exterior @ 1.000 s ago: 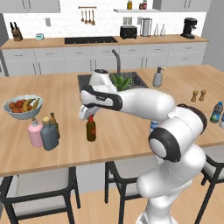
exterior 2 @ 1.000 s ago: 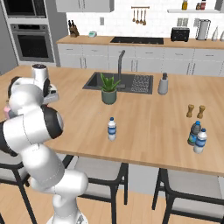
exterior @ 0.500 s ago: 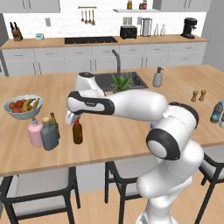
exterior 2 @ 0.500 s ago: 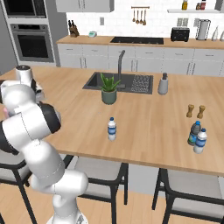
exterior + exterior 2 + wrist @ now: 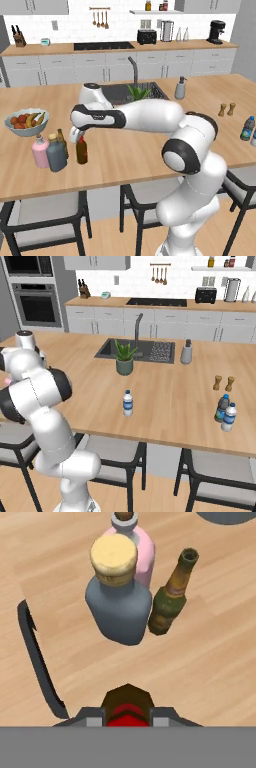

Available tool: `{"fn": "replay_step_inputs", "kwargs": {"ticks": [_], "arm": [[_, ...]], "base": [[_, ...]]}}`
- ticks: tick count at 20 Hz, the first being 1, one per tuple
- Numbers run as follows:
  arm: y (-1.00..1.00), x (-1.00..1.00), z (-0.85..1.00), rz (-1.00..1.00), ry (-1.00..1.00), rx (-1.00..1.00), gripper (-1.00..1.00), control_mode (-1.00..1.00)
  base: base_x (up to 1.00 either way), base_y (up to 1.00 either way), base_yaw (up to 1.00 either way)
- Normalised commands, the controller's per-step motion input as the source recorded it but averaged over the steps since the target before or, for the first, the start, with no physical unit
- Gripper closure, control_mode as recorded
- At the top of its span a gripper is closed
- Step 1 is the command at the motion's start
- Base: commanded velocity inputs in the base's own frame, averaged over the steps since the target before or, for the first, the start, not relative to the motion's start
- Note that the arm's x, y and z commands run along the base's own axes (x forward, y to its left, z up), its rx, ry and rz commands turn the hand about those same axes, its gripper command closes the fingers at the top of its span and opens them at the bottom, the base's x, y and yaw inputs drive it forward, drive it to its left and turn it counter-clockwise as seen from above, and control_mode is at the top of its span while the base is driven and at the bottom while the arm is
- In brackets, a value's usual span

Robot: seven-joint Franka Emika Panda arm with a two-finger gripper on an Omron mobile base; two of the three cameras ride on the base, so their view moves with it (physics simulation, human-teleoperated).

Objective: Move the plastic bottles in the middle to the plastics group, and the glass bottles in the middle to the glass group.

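The gripper has carried the dark brown bottle leftward, and still clenches its red cap. The bottle is now held just right of the grey-blue bottle, near the pink bottle and olive-brown bottle.

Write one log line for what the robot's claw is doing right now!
claw: shut on slim dark brown bottle with red cap | position: beside broad grey-blue cork-stoppered bottle | small blue-capped plastic bottle: not yet moved
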Motion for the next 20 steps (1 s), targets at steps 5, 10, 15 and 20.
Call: {"fn": "replay_step_inputs", "kwargs": {"ticks": [5, 10, 15, 20], "arm": [[0.25, 0.01, -0.07, 0.03, 0.00, 0.00, 1.00, -1.00], [0.02, 0.00, -0.15, 0.02, 0.00, 0.00, 1.00, -1.00], [0.00, 0.00, -0.25, 0.00, 0.00, 0.00, 1.00, -1.00], [0.00, 0.00, -0.24, 0.00, -0.02, 0.00, 1.00, -1.00]], "base": [[0.00, 0.00, 0.00], [0.00, 0.00, 0.00], [0.00, 0.00, 0.00], [0.00, 0.00, 0.00]]}}
